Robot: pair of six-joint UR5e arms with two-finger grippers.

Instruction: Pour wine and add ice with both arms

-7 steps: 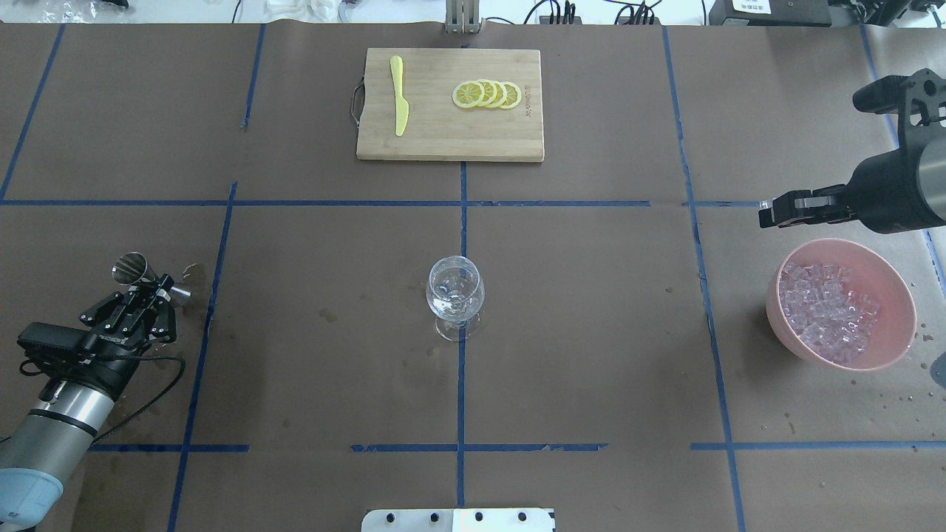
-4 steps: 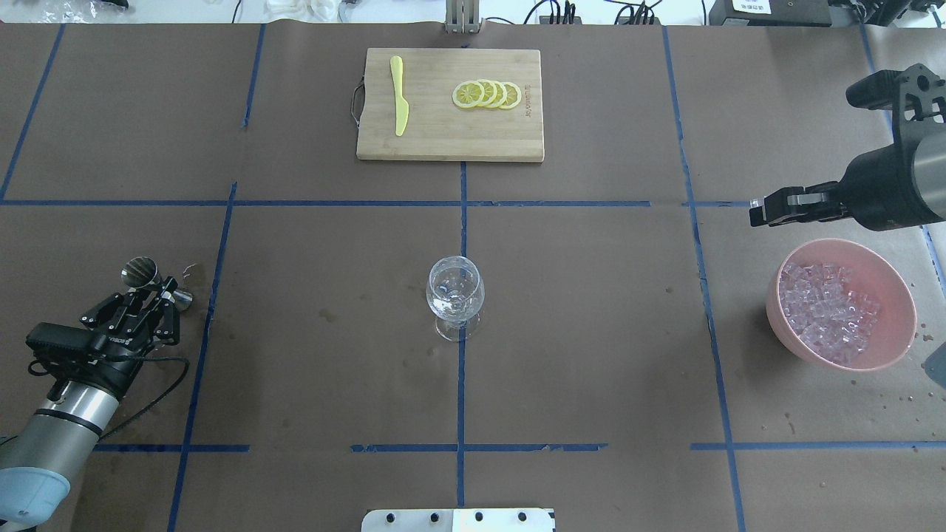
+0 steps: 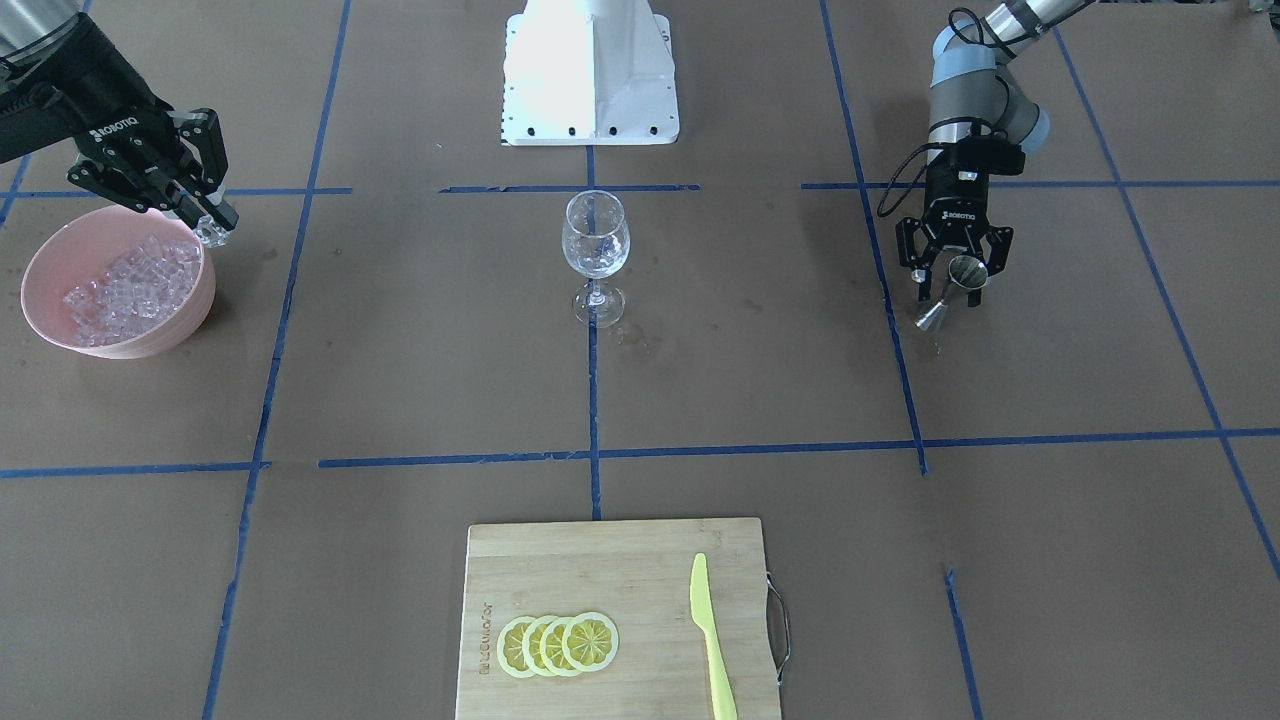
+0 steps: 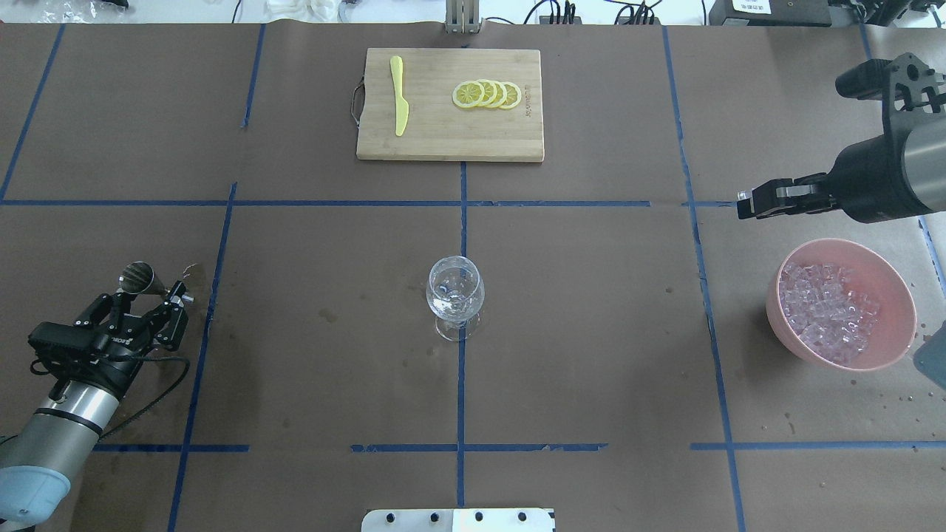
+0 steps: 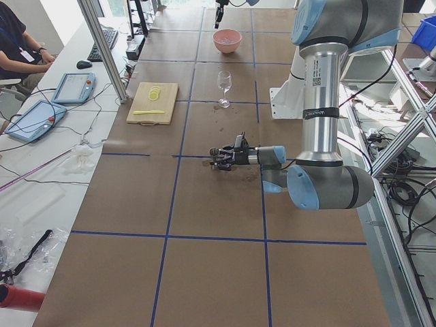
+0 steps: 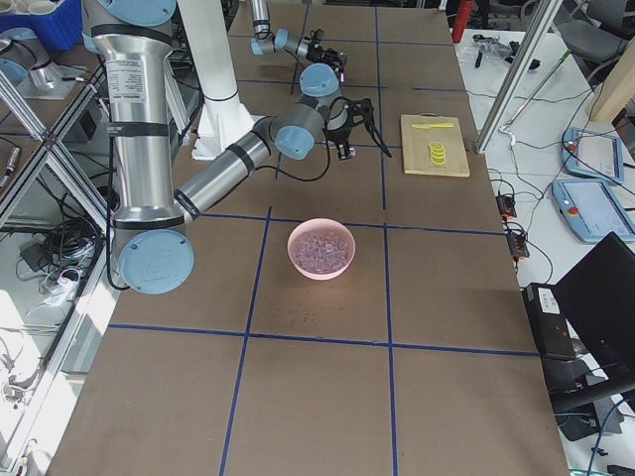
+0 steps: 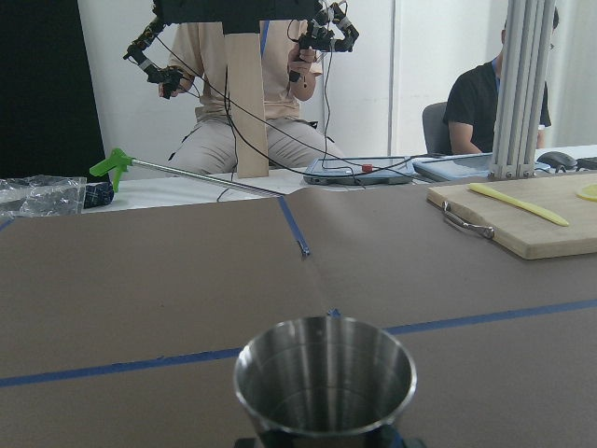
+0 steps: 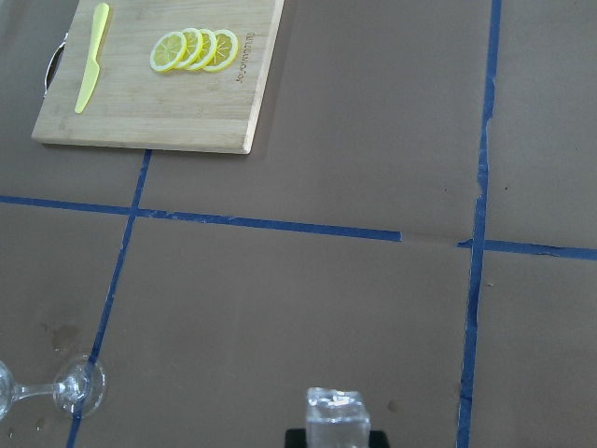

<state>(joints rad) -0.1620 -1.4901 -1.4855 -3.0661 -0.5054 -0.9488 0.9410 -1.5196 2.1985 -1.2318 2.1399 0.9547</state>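
A clear wine glass [image 4: 455, 295] [image 3: 595, 245] stands at the table's middle; the wine in it is barely visible. My left gripper [image 4: 151, 290] [image 3: 950, 292] is opening around a steel jigger [image 4: 137, 278] [image 7: 325, 373], upright and low over the table at the left. My right gripper [image 4: 745, 205] [image 3: 212, 228] is shut on one clear ice cube [image 8: 338, 418], in the air just beyond the pink bowl's [image 4: 776, 314] rim on the glass side. The bowl holds many ice cubes [image 4: 828, 310]. The glass foot shows in the right wrist view [image 8: 79, 387].
A wooden cutting board [image 4: 443, 140] at the far middle carries lemon slices [image 4: 488, 94] and a yellow knife [image 4: 399, 96]. The white base block [image 3: 590, 70] sits at the robot's edge. Wet stains mark the paper near the jigger and glass.
My right gripper has moved left with the ice cube, away from the bowl and toward the glass. My left gripper has barely moved and is opening around the jigger.
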